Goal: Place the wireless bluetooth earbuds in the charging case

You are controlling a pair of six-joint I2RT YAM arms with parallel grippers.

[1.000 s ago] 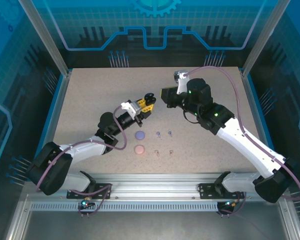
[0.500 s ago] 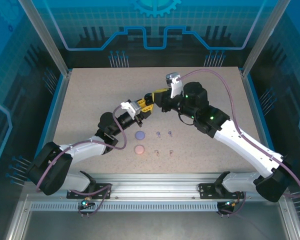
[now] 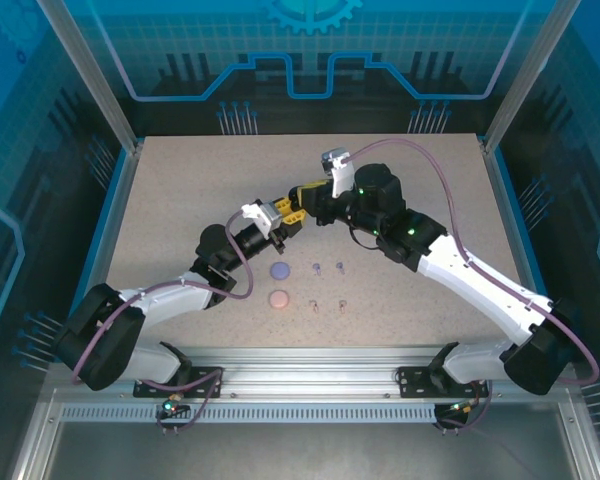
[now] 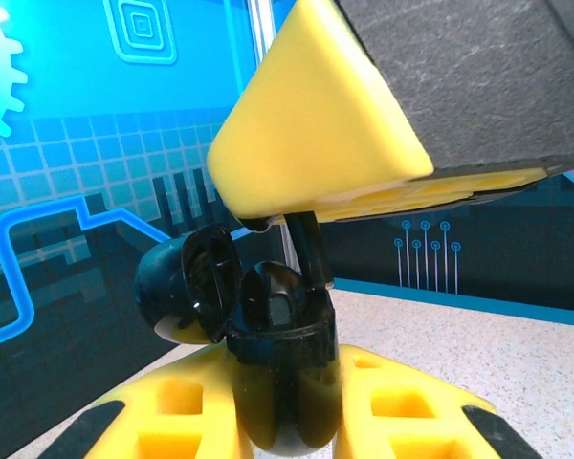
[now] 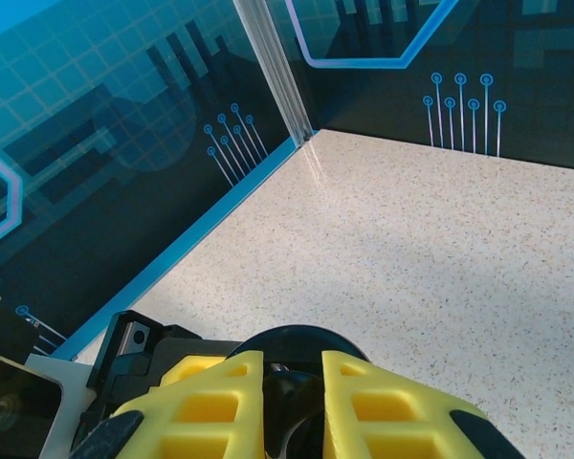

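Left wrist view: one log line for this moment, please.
left gripper: holds black case, lid open | right gripper: pinches black earbud over case well | seated: cannot tell

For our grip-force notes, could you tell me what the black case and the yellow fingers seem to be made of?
The black case looks like hard glossy plastic: it mirrors the yellow around it. The yellow fingers seem matte, perhaps printed plastic or foam: no shine, square recesses moulded in.

Speckled table [image 3: 180,200] bears a lavender case [image 3: 280,270], a pink case [image 3: 278,299], and apparently lavender earbuds [image 3: 317,267] and beige earbuds [image 3: 315,304].
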